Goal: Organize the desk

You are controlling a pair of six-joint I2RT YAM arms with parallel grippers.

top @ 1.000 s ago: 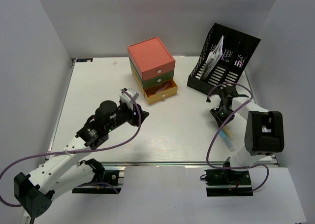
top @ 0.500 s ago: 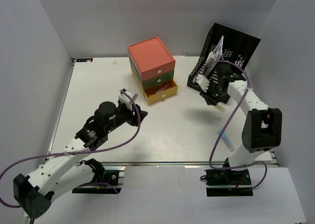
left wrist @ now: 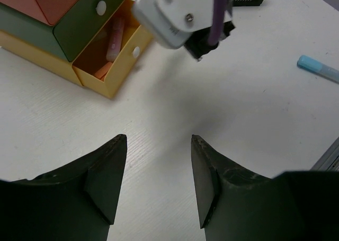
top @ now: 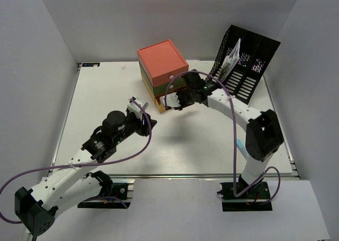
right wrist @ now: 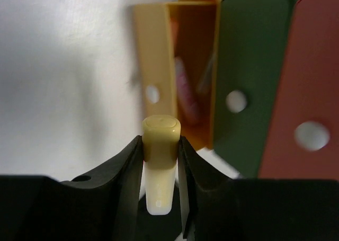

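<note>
Since half a second ago the right arm has swung left, away from the black mesh file rack [top: 249, 61] to the front of the drawer unit [top: 163, 66]; the left arm has barely shifted. Right gripper [right wrist: 160, 148] is clamped on a yellow marker [right wrist: 160, 137], held end-on between both fingers, its cap end pointing at the open yellow bottom drawer [left wrist: 106, 66]. That drawer is pulled out; pink and orange pens [left wrist: 114, 37] lie inside. The green middle drawer and the red top one are closed. Left gripper [left wrist: 158, 177] hovers above bare tabletop near and left of the unit, jaws spread wide, nothing between them. The desk [top: 106, 92] is the white tabletop filling the enclosure, metal rail along its near edge. The drawer unit stands far centre, the file rack in the far right corner with a patterned booklet [top: 230, 58] standing upright in it. A light blue pen [left wrist: 318, 69] lies on the near right of the desk, partly hidden by the right arm in the top view.
</note>
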